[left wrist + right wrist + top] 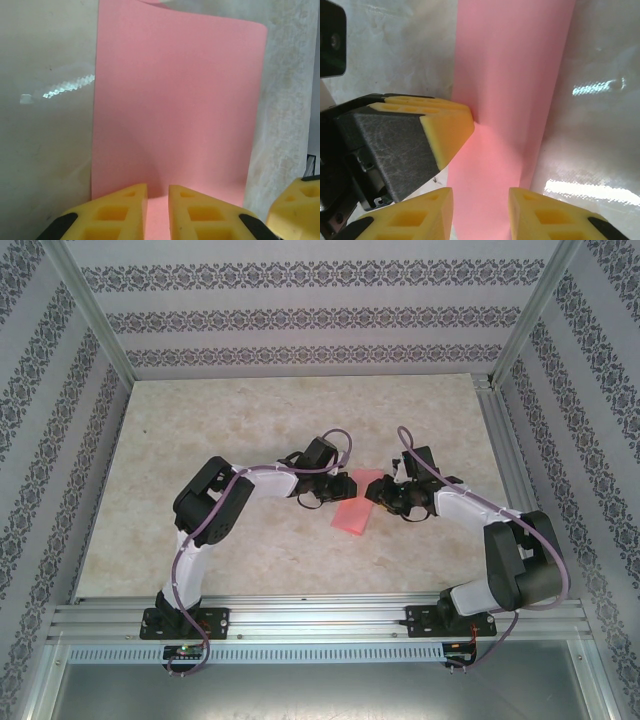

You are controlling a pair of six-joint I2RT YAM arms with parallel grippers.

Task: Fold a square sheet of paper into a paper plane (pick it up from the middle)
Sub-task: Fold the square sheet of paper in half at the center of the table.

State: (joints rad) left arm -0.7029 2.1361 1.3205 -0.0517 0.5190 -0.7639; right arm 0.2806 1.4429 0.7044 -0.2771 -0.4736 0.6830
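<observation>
At the middle of the table (200,420), between the two wrists, the square sheet of paper (352,512) lies pink and mostly flat, though one end curls upward in the left wrist view. The left gripper (157,192) sits at the sheet's left side, fingers almost together, with a thin slit between them and nothing pinched that I can see. The right gripper (481,195) stands wider, its fingers straddling the paper without holding it. One left finger (447,127) touches the sheet's edge just beside the right fingers. That crowding is my worry. If either gripper closes or shifts now, pad could knock pad, or drag the thin sheet sideways and skew the crease. A pinch that catches only a corner would likely crumple it, and the curled end may spring back.
</observation>
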